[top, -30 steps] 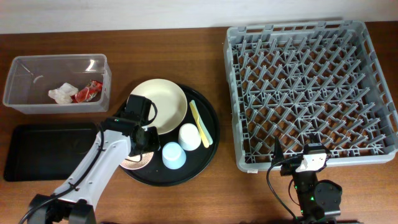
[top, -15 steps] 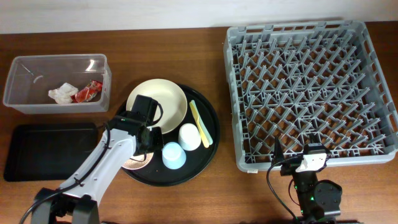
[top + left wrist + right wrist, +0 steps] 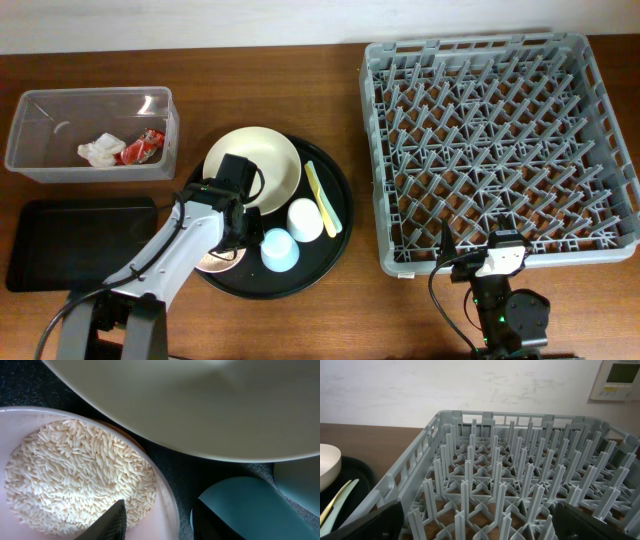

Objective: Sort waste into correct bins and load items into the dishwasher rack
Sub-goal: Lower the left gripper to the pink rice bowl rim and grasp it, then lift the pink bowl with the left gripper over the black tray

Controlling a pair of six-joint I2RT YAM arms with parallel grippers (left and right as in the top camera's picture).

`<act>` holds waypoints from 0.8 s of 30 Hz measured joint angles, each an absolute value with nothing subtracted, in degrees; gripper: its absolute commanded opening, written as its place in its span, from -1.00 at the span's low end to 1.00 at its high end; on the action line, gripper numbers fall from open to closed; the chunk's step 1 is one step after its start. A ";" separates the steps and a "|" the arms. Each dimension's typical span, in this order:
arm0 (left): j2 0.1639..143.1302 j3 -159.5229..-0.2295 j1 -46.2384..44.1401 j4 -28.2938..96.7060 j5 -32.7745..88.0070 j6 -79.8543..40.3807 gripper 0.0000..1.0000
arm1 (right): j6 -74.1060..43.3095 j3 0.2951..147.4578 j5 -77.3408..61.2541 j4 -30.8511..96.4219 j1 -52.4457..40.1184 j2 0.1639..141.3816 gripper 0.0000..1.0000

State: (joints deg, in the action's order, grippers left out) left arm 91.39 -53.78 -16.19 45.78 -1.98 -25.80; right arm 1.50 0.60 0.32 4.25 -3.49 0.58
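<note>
Two arms worked at the table (image 3: 290,75). The left gripper (image 3: 159,510) hung low over the small pink bowl (image 3: 167,485) with its jaws partly spread, astride the bowl's rim. One finger (image 3: 112,525) sat inside the bowl over the rice (image 3: 75,470). The other sat outside the rim, next to the light blue cup (image 3: 240,505). A gap showed on each side of the rim, and nothing was gripped.

The small pink bowl rested on the round black tray (image 3: 320,268), just beside the large cream bowl (image 3: 270,160). The white cup (image 3: 305,220) and the slim yellow utensil (image 3: 323,198) lay on the same tray, to the right of the cream bowl.

The right gripper (image 3: 477,507) stood with its jaws fully spread and empty, at the near edge of the dishwasher rack (image 3: 500,140).

The clear box (image 3: 90,93) held the white tissue (image 3: 98,151) and the red wrapper (image 3: 140,148), side by side. The black rectangular tray (image 3: 70,240) lay just beside that box, on the robot's side.
</note>
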 measured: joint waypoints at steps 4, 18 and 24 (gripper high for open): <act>91.39 -53.78 -16.19 45.78 -2.00 -26.00 -0.48 | 1.50 0.60 0.32 4.25 -3.49 0.58 0.96; 91.39 -53.78 -16.40 45.56 -2.63 -25.91 -0.99 | 1.52 0.60 0.30 4.25 -3.49 0.58 0.96; 91.39 -53.80 -16.56 45.58 -3.03 -25.74 -0.99 | 1.50 0.60 0.30 4.25 -3.49 0.58 0.97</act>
